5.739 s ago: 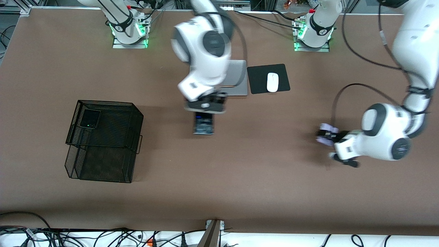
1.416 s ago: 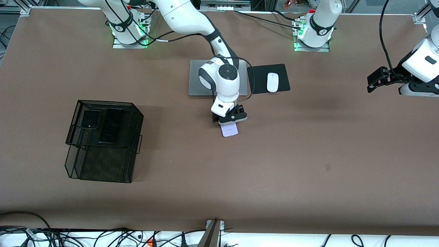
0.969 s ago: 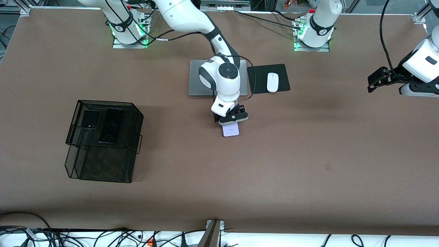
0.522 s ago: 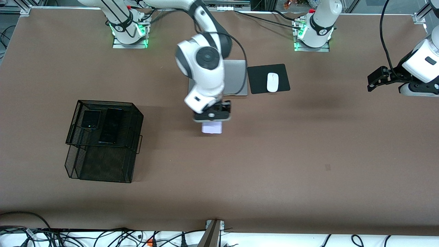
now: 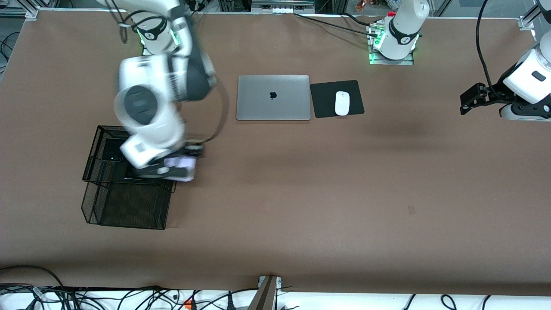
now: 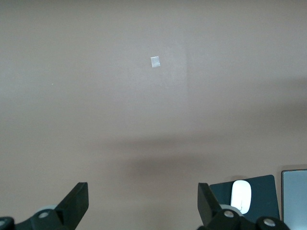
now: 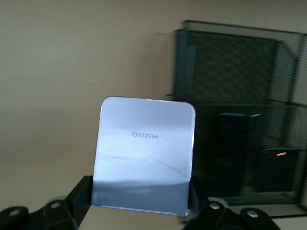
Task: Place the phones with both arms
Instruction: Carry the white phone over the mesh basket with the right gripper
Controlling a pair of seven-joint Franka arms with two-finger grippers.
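- Phones are the job, and two of the three already lie in the top tier of the black mesh tray [image 5: 129,206] at the right arm's end of the bench [image 5: 301,215]: the long black phone [image 7: 231,153] and, beside it, the small black phone [image 5: 112,150].
- Silver laptop [image 5: 273,97] and white mouse [image 5: 342,103] on its black pad lie shut and untouched near the middle of the bench, farther from the front camera than the tray; they are no part of the work.
- Right arm reaches out from its base and bends down over the tray's edge toward the bench middle, blurred in the front view.
- Right gripper [image 5: 172,168] is clamped on the lavender phone [image 7: 144,163], held flat by one end over the tray's edge.
- Step in hand, by judgement: carrying the last phone to the tray. Next it likely needs to come fully over the free mesh beside the long phone, lower, and let go.
- Left arm waits at its own end of the bench, its left gripper [image 6: 143,203] spread wide and empty above bare bench.
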